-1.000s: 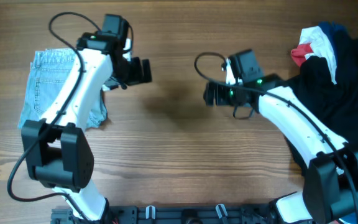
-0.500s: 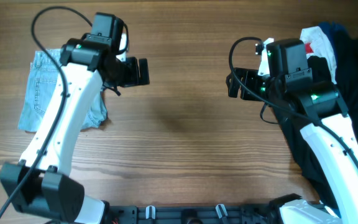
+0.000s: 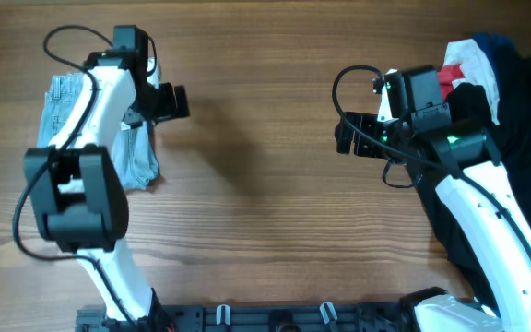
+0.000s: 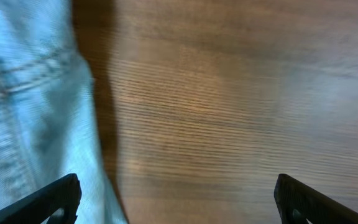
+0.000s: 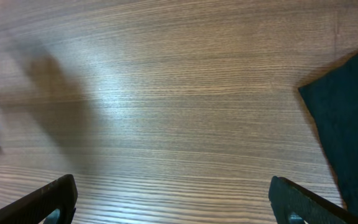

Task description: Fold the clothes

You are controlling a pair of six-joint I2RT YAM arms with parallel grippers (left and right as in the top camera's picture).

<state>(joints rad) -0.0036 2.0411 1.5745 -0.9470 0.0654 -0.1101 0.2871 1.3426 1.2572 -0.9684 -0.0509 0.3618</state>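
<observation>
The left gripper (image 3: pixel 175 101) is held spread wide and empty over the table (image 3: pixel 247 203), with the jeans (image 3: pixel 138 159) laid just beside it, leftward. The right gripper (image 3: pixel 345 136) is likewise spread and empty, and the garment heap (image 3: pixel 514 92) is piled near it, rightward.

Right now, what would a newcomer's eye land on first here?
The faded jeans lie at the left of the table, partly under the left arm. A dark heap with red and white bits fills the right side. The left claw and right claw hang open and empty over bare wood between the two.
</observation>
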